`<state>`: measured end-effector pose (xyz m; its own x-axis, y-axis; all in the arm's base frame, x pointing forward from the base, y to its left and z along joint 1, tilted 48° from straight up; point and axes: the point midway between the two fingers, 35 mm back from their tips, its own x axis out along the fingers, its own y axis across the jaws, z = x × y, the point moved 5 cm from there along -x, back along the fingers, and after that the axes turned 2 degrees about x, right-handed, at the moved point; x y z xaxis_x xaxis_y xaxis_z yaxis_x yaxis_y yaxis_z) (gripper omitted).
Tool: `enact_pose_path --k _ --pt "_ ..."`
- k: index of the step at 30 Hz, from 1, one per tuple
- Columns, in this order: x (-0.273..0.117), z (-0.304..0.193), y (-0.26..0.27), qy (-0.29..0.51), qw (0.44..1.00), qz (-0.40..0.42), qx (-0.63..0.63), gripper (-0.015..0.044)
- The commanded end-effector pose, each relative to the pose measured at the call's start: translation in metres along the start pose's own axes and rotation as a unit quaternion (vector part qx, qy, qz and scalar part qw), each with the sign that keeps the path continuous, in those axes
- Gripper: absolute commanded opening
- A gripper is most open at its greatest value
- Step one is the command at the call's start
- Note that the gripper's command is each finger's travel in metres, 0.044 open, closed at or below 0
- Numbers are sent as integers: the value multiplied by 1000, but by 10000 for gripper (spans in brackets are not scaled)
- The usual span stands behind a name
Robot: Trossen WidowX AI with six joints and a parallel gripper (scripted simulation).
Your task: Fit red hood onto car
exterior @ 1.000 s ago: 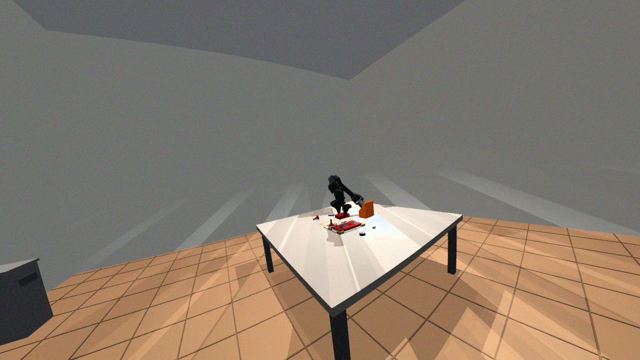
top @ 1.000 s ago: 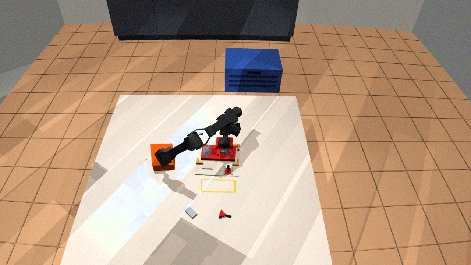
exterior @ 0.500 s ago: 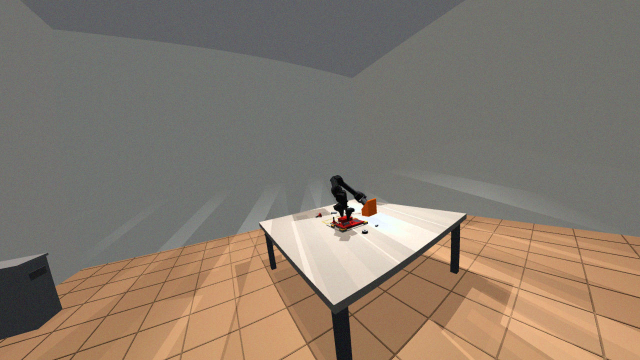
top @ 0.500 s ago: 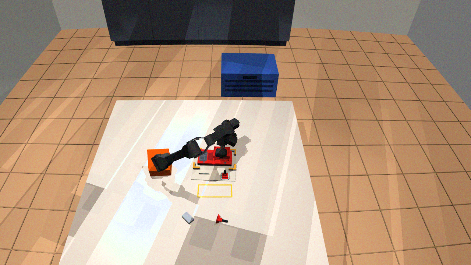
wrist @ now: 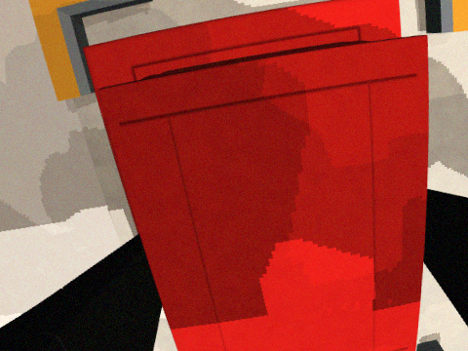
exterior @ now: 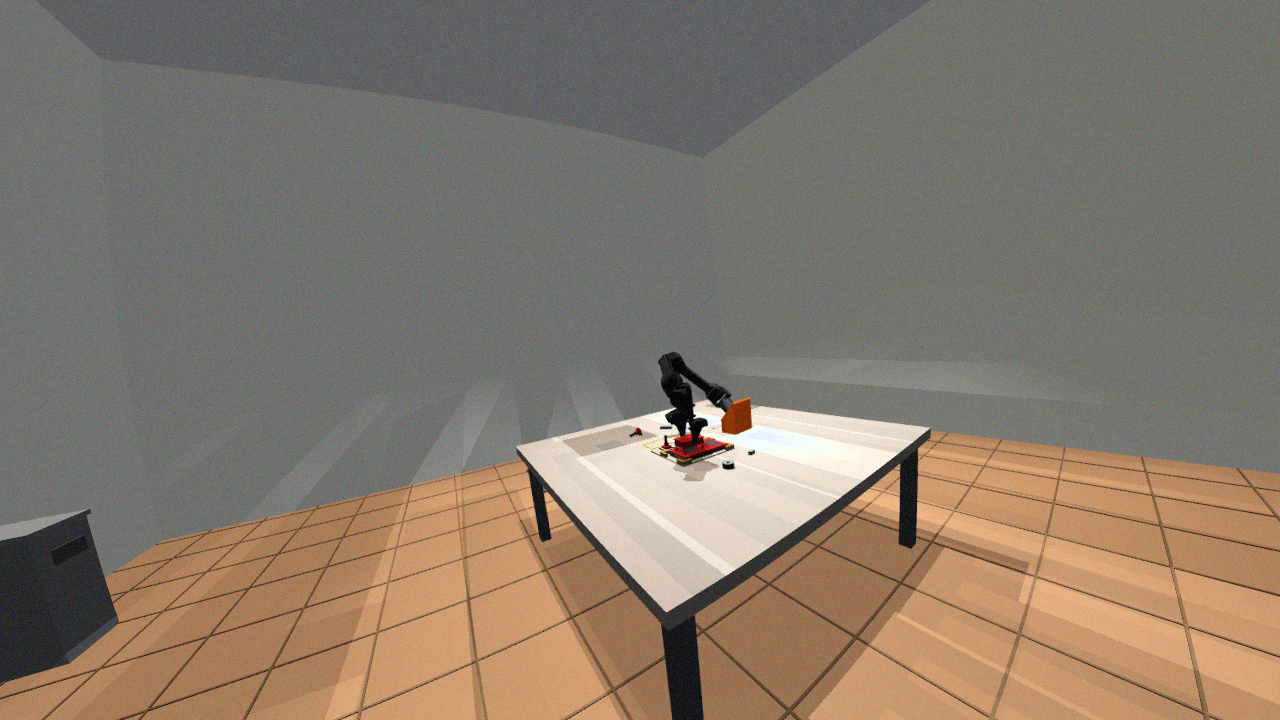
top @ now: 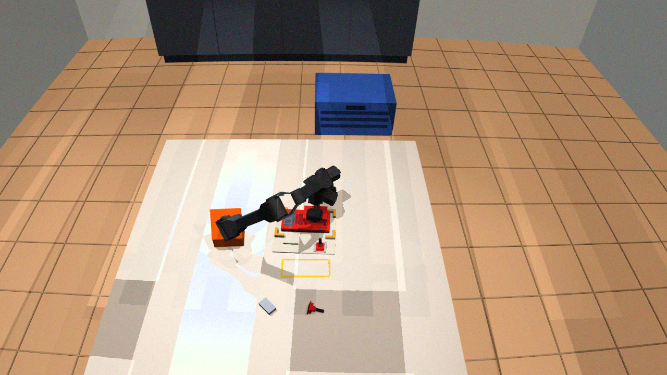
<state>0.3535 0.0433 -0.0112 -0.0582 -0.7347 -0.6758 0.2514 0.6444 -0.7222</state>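
Right now, the gripper [top: 315,215] [exterior: 687,433] [wrist: 281,224] is clenched on the red hood [top: 325,215] [exterior: 687,441] [wrist: 273,171], one black finger at either side of it in the wrist view. The hood is at the car chassis [top: 293,227] [exterior: 713,450] [wrist: 249,30], over its right-hand part in the top view, just below the middle of the frame. In the wrist view the hood fills the centre and slants slightly, with a strip of chassis showing beyond its upper edge. The pegs and corner holes are hidden, so I cannot tell whether they line up or whether the hood sits flat. Orange brackets [top: 279,234] [exterior: 684,461] [wrist: 46,54] stand around the chassis. In the top view, a red piece with an upright black stem [top: 320,246] stands on the pale board [top: 298,250] just below the chassis, and a yellow outline [top: 305,276] lies lower down. Farther down, a grey block [top: 267,305] and another red piece [top: 311,308] lie on the table [top: 368,186] [exterior: 716,510]. An orange block [top: 226,214] [exterior: 736,417] is left of the chassis, partly covered by the black arm [top: 254,218] [exterior: 699,376].
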Motion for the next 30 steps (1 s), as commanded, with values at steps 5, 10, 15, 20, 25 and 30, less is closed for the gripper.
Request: enact_pose_path --k 5,10,15,20,25,30 --pt "0 0 1 -2 1000 -1 -3 0" --pt "0 0 1 -2 1000 -1 -3 0" --pt "0 0 1 -2 1000 -1 -3 0" --pt "2 0 1 -2 1000 -1 -3 0" --pt "4 0 1 -2 1000 -1 -3 0" --pt "6 0 1 -2 1000 -1 -3 0"
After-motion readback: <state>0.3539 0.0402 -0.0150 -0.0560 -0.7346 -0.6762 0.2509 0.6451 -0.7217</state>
